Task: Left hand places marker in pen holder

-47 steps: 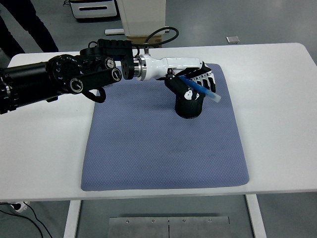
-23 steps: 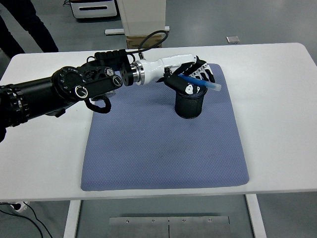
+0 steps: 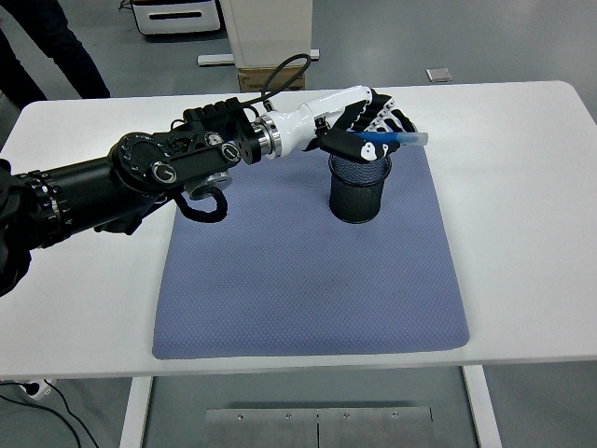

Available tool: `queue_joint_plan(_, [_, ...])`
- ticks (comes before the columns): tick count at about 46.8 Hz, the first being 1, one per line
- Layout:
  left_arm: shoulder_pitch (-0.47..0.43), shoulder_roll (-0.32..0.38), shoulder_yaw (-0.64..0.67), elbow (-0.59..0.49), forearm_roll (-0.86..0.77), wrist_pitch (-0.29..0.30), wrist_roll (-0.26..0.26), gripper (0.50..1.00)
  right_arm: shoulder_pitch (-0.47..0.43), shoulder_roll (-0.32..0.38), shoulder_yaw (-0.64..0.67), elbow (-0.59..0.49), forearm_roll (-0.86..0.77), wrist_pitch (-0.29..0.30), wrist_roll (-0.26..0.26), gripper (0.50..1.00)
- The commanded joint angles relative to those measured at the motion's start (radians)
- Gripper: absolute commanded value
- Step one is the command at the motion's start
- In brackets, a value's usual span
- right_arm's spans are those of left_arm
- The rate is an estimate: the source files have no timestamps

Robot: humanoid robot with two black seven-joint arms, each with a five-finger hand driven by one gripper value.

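A black mesh pen holder (image 3: 356, 191) stands upright on the blue-grey mat (image 3: 308, 280), toward its far right. My left hand (image 3: 371, 126) hovers just above and behind the holder's rim, fingers curled around a blue marker (image 3: 392, 139). The marker lies nearly level, its pale tip pointing right past the holder's mouth. The black left arm (image 3: 140, 173) reaches in from the left edge across the mat's far corner. The right arm does not show.
The white table (image 3: 522, 187) stretches bare to the right of the mat. Behind the table stand a white cabinet (image 3: 266, 33) and a person's dark legs (image 3: 56, 51) at the top left. A small grey item (image 3: 438, 74) lies on the floor.
The left hand has lifted and moved slightly back over the holder. The marker has swung from a downward slant to nearly level, and the arm has stretched farther right.
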Motion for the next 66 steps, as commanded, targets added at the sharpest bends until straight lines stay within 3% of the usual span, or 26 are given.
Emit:
queue_joint_plan(1, [0.003, -0.013, -0.002, 0.0, -0.028, 0.017, 0.0, 0.514, 0.0, 0.0, 0.0, -0.001, 0.0, 0.0, 0.0, 1.0])
queue_joint_plan(30, [0.097, -0.044, -0.069, 0.004, -0.202, 0.054, -0.029, 0.552, 0.0, 0.0, 0.0, -0.001, 0.0, 0.0, 0.0, 1.0])
queue_joint_plan(43, [0.126, -0.044, -0.072, 0.003, -0.28, 0.061, -0.03, 0.657, 0.0, 0.0, 0.0, -0.001, 0.0, 0.0, 0.0, 1.0])
queue_joint_plan(48, [0.127, -0.044, -0.072, 0.003, -0.297, 0.069, -0.037, 0.768, 0.0, 0.0, 0.0, -0.001, 0.0, 0.0, 0.0, 1.0])
queue_joint_plan(50, [0.13, -0.044, -0.071, 0.003, -0.298, 0.069, -0.037, 0.786, 0.0, 0.0, 0.0, -0.001, 0.0, 0.0, 0.0, 1.0])
queue_joint_plan(51, [0.132, -0.044, -0.072, 0.001, -0.3, 0.069, -0.037, 0.861, 0.0, 0.0, 0.0, -0.001, 0.0, 0.0, 0.0, 1.0])
queue_joint_plan(53, [0.133, -0.044, -0.074, 0.001, -0.301, 0.071, -0.038, 0.897, 0.0, 0.0, 0.0, 0.001, 0.0, 0.0, 0.0, 1.0])
queue_joint_plan(63, [0.121, -0.044, -0.114, 0.001, -0.32, 0.069, -0.041, 0.915, 0.0, 0.0, 0.0, -0.001, 0.0, 0.0, 0.0, 1.0])
queue_joint_plan(66, [0.117, -0.044, -0.124, 0.001, -0.32, 0.069, -0.043, 0.947, 0.0, 0.0, 0.0, -0.001, 0.0, 0.0, 0.0, 1.0])
